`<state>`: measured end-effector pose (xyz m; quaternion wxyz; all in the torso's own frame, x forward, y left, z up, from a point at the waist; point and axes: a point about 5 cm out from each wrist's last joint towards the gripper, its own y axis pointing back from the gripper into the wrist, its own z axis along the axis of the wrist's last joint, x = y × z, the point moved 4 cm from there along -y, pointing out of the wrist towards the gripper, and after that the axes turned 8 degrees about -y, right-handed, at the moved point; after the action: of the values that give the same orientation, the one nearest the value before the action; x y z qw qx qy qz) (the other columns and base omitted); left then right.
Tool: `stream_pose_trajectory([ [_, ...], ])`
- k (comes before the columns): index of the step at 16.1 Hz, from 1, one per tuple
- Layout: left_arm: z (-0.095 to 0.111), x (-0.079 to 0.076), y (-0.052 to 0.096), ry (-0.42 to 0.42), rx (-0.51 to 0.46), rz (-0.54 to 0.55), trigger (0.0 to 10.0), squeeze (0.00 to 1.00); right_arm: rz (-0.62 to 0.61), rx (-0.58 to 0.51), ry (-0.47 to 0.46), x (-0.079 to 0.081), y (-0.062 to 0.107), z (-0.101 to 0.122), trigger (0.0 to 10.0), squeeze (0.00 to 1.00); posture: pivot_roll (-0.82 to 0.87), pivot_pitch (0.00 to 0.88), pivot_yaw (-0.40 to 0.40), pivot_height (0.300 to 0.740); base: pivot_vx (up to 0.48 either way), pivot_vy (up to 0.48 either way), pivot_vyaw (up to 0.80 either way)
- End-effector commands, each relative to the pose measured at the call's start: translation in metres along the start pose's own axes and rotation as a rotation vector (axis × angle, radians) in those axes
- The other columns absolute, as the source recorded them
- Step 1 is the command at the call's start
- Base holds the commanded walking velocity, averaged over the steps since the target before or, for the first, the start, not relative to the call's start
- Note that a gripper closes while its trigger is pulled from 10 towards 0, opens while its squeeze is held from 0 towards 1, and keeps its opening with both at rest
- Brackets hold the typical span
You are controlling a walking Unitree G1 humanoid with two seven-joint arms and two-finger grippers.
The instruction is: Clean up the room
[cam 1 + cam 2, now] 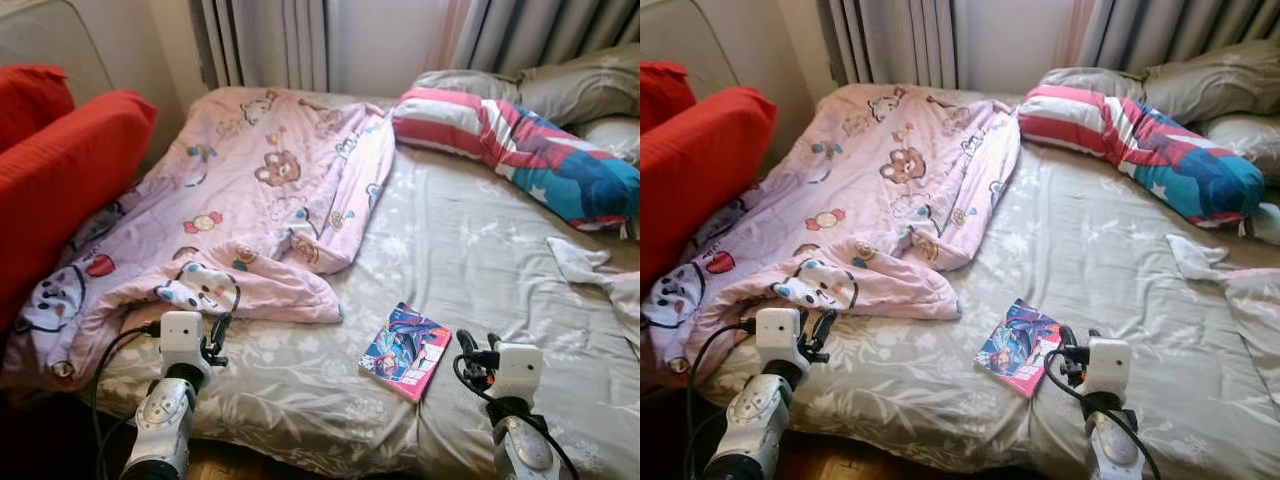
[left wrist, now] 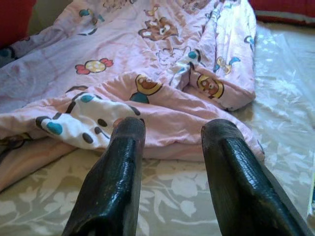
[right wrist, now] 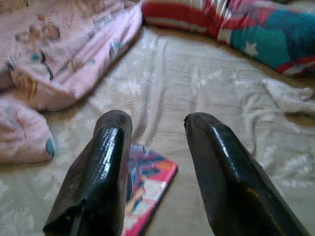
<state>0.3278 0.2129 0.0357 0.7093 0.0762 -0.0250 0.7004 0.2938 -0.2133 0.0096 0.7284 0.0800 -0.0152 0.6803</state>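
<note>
A bright pink and blue book [image 1: 406, 351] lies flat on the grey flowered bedsheet [image 1: 470, 240] near the bed's front edge. My right gripper [image 3: 157, 128] is open just to the right of the book, its left finger over the book's corner [image 3: 147, 189]. A crumpled pink cartoon blanket [image 1: 250, 200] covers the bed's left half. My left gripper [image 2: 172, 130] is open, high over the sheet, pointing at the blanket's folded front edge [image 2: 162, 118]. Neither gripper holds anything.
A red, white and blue striped pillow [image 1: 520, 145] lies at the back right with grey pillows [image 1: 570, 90] behind it. A small white cloth [image 1: 580, 262] lies at the right. Red cushions [image 1: 60, 160] stand on the left. Curtains hang behind the bed.
</note>
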Motion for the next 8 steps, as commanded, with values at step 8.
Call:
stream_pose_trajectory([
  [8,0.002,0.0056,0.0107,-0.008,-0.016,-0.002,10.0,0.0,-0.007,-0.007,0.01,0.0063,0.0099,0.0008,10.0,0.0,0.03,0.076,-0.007,0.74,0.0,0.0,0.0],
])
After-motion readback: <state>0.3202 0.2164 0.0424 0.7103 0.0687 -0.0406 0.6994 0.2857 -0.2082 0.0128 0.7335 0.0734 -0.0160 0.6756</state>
